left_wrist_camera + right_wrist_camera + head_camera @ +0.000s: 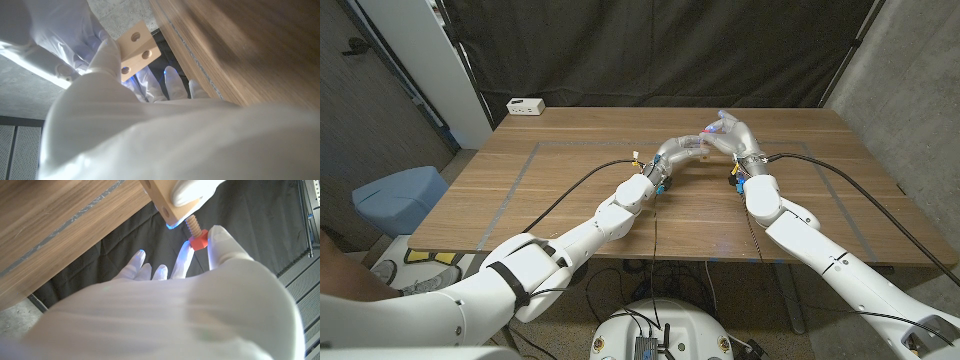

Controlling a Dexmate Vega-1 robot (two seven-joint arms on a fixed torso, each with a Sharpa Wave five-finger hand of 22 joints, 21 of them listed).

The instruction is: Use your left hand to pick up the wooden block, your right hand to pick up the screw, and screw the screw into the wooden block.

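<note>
Pale, light-coloured wood with round holes drilled in its face makes up the small rectangular block (135,49), and the white-gloved left hand (107,62) grasps it, with a fingertip lying over one edge of the block in the left wrist view. In the right wrist view the same wooden block (162,197) appears with a finger of the left hand (192,190) wrapped over its end. A screw with a tan threaded shank and a red head (197,236) sticks out of the block's side, its shank entering the wood and its head clear of the surface. The white-gloved right hand (200,295) pinches the red head between the thumb and a finger, while its other fingers are spread apart and point away from the screw.

In the head view both arms reach forward over the brown wooden table (570,200), and the left hand (682,150) and the right hand (735,135) meet near the table's far middle, raised off the surface and touching each other at the fingers. The block and screw are just visible there between the hands. A small white box (525,105) sits at the table's far left corner. A blue box-shaped stool (398,195) stands on the floor, left of the table.
</note>
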